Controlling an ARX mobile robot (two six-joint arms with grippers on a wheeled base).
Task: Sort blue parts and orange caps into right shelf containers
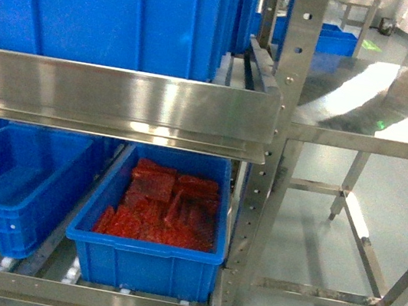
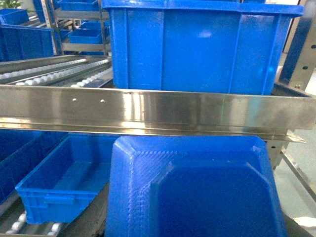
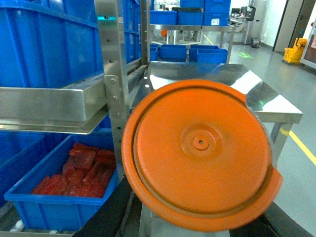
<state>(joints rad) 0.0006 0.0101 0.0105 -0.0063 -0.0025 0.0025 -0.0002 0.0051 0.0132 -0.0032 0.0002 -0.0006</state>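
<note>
Round orange plastic cap (image 3: 200,153) fills right wrist cam & blue moulded plastic part (image 2: 195,190) left cam, apparently held tho jaws hidden; both look light, stiff, slick, so grip at rims; bright-blue ribbed crates (image 1: 145,256) w/ red pieces below

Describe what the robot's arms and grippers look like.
Very little shows. No arm appears in the head view. The right gripper shows only as plain black slivers at the bottom edge of its wrist view, either side of the orange cap. The blue part hides most of the left gripper. No cables or markings are visible.
</note>
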